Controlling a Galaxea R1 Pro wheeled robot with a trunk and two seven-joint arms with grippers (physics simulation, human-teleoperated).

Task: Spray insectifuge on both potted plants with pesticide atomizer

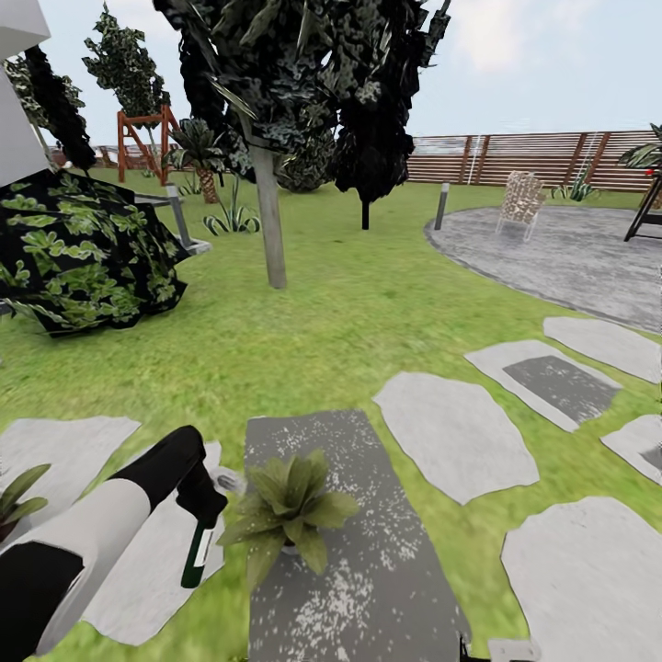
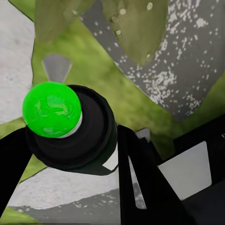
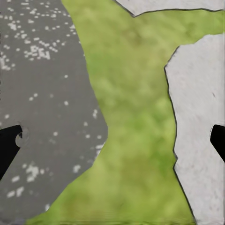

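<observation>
Figure: head and wrist views during the spraying step. At 7 o'clock in the head view, the left arm reaches inward and its left gripper [image 1: 204, 506] has its fingers pinching the pesticide atomizer [image 1: 196, 554], whose dark-green body hangs below the grip with the white label strip facing outward. The bright-green head sits just beside the leaves of the nearer potted plant [image 1: 287, 506], a low rosette standing on a dark speckled stepping stone [image 1: 359, 588] at 6 o'clock. In the left wrist view the pesticide atomizer [image 2: 70, 126] is seen end-on, and the plant's leaves [image 2: 136, 28] lie beyond it. A second rosette [image 1: 17, 496] is cut by the frame edge at 8 o'clock. The right gripper [image 3: 112, 140] hangs with fingers [image 3: 9, 145] spread wide over grass and stone. Farther out, pale stones curve toward 3 o'clock, a tree trunk [image 1: 269, 221] rises at 12 o'clock, and the slatted fence [image 1: 533, 158] closes the garden. Judged from this pose, good coverage calls for aiming the nozzle squarely at the rosette's centre, holding the bottle steady, then turning toward the second plant.
</observation>
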